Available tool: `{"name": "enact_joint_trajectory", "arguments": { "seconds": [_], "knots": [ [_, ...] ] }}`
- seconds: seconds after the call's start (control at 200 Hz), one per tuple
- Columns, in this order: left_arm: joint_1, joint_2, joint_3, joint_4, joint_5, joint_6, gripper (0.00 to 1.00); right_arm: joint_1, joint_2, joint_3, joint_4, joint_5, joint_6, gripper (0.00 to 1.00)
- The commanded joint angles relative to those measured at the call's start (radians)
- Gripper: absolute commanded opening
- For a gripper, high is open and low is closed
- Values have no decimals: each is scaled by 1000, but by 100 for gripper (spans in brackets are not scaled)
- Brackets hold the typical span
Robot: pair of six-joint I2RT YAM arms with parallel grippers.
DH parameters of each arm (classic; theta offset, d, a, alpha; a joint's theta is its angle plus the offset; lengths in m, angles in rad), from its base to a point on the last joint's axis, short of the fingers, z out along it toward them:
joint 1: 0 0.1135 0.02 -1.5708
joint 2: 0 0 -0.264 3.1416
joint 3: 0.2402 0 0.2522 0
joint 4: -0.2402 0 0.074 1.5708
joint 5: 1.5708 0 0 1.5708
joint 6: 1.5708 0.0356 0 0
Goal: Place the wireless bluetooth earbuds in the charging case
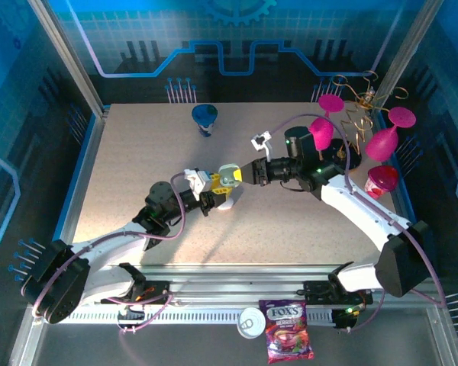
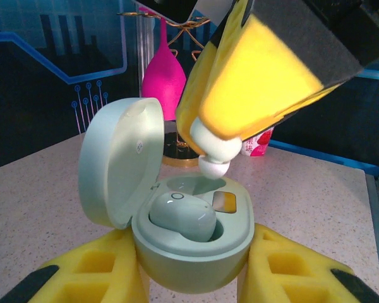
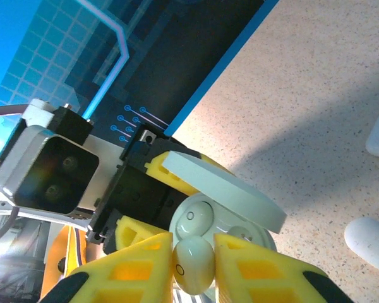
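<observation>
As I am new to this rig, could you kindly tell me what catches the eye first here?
Mid-table, the left pincer grips an open charging case with one earbud seated. The right pincer holds a second earbud just above its empty socket. Pink glasses cluster far right.

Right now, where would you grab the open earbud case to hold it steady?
The case by its rounded lower half, squeezed from both sides below the rim, as the left end effector does. Its lid stands open and the sockets face up, so keep the top free.
</observation>
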Motion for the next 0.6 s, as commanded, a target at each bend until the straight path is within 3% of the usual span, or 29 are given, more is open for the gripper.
{"name": "enact_joint_trajectory", "arguments": {
  "seconds": [0.0,0.595],
  "knots": [
    [8,-12,29,53,-15,-4,31,-12,13,5,-33,-1,-17,20],
    [7,8,29,76,-3,-15,31,-6,75,88,-174,89,-37,28]
  ]
}}
